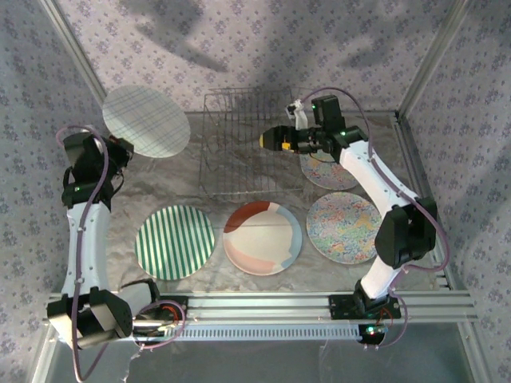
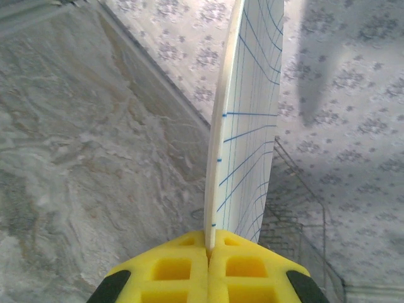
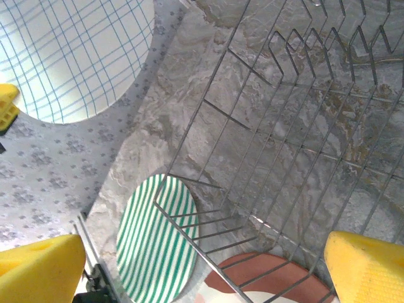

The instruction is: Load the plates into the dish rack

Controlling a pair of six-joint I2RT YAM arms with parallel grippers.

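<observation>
My left gripper [image 2: 208, 255] has its yellow pads [image 2: 170, 271] clamped together on the rim of the blue-gridded plate [image 2: 249, 126]. The plate stands edge-on straight out from between them, lifted off the table [image 1: 200, 187]. From the top camera I see it tilting up and away from those fingers, toward the back wall.

The green-white striped plate [image 1: 175, 242] lies flat, well short of the left fingers, back toward the arm's base.

The dish rack [image 1: 243, 144] sits directly beneath my right gripper [image 3: 202, 268]. Its fingers [image 3: 366, 271] stand wide apart, with rack wires showing between them. The cream plate [image 3: 265, 284] peeks in below the wires between those two pads.

One mosaic plate [image 1: 327, 171] lies partly under the right arm, just behind the fingers. The second mosaic plate [image 1: 345, 227] lies nearer the arm's base.
</observation>
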